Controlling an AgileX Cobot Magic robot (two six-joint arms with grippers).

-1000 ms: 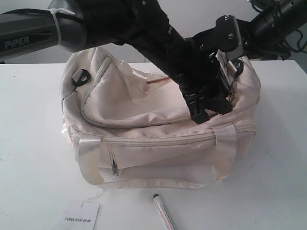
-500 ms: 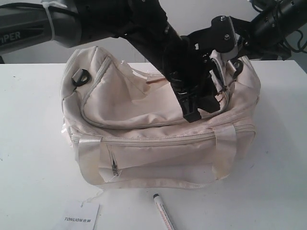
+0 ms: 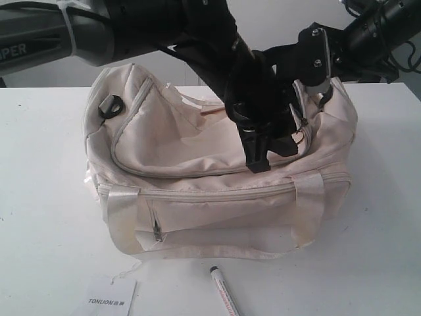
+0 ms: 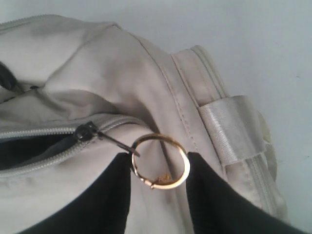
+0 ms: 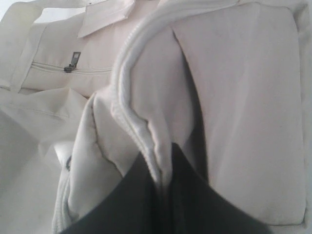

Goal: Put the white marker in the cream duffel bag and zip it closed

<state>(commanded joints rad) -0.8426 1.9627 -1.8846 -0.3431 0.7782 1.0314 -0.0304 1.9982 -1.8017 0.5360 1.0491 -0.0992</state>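
White table (image 3: 39, 197) – cream duffel bag (image 3: 217, 210) in middle; white marker (image 3: 223, 293), paper tag (image 3: 110, 299) flat nearby

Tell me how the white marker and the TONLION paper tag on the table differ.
The white marker is a slim stick; the paper tag is a flat rectangular card. The marker has a dark tip at the end toward the cream duffel bag; the tag bears TONLION print. In the exterior view the marker lies right of the tag. Both are white and lie untouched on the table in front of the bag.
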